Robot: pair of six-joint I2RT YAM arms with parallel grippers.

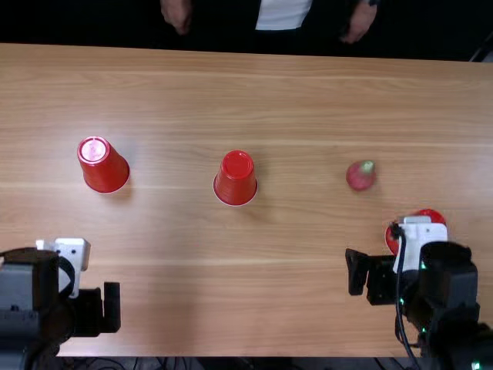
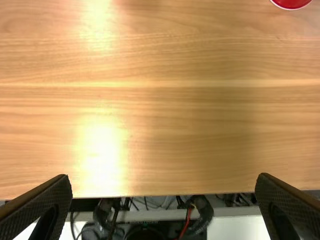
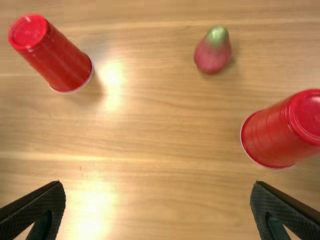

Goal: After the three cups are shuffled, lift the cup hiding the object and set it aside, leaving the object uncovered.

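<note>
- Small rounded object (image 1: 360, 175), red-pink with a pale green tip, smooth-skinned and tapering like a fruit: uncovered on the light brown wooden tabletop (image 1: 246, 92), right of the middle, touching nothing.
- Closest to it, the near cup (image 1: 430, 216): red ribbed plastic with a white-edged rim, mouth down, flat base up. Toward the near edge and slightly right of the object, close but apart. Partly hidden in the top view by the right arm's wrist.
- Middle cup (image 1: 235, 178): same red plastic, mouth down at the tabletop's centre, well apart from the object, plain straight wood grain between.
- Left cup (image 1: 102, 164): same kind, mouth down, well left of the middle cup. Whatever lies under either, impossible to tell.
- Right gripper (image 3: 157, 186): flat black fingers with a fine mesh texture, spread wide and empty, raised well above the table by the near edge, with the object, near cup and middle cup ahead of it.
- Left gripper (image 2: 162, 182): fingers likewise wide apart and empty, at the tabletop's near edge on the left side, with a tangle of cables (image 2: 150, 215) below that edge.
</note>
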